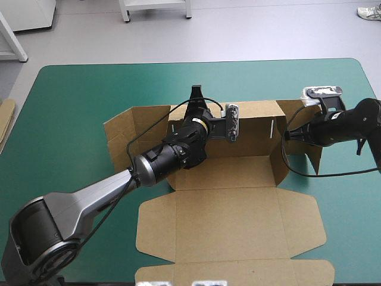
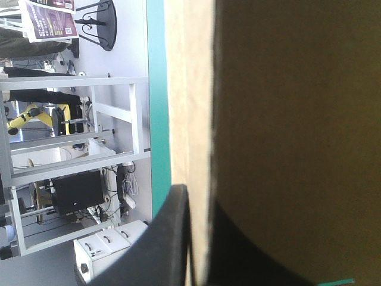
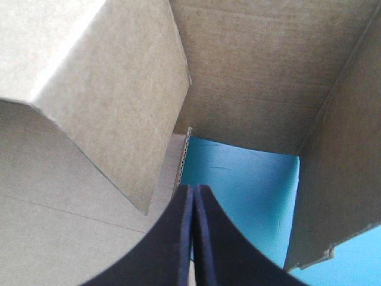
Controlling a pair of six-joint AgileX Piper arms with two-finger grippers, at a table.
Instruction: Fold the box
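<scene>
The teal-green bench [image 1: 77, 95] is seen from above, and the brown box [image 1: 232, 179] is laid out at its middle, reaching to the near edge. About half the job can be called done. The lid [image 1: 232, 226] lies flat on the near side with its flaps spread, and the floor panel is flat beyond it. The far wall [image 1: 256, 128] is stood up along the far side of the floor. At the left end, the side panels [image 1: 122, 134] are splayed outward but are roughly upright, as far as can be judged. At the right end, the end flap [image 1: 309, 128] is lifted but not tucked in.

The far wall is pinched from above by the left gripper [image 1: 195, 95]. In the left wrist view the board's edge is caught between the black fingers [image 2: 175, 238], one on each face, so that gripper [image 2: 199, 199] is clamped on the box. The right gripper [image 1: 287, 136] is set at the right end wall. Its fingers are drawn to a point [image 3: 193, 189], with open teal at their tips, so a grip on the box is judged unlikely.

Left to do, it would seem: both ends are to be squared up and the walls locked by tucking.

A strip of spare board [image 1: 6, 119] is noted at the bench's left edge.
</scene>
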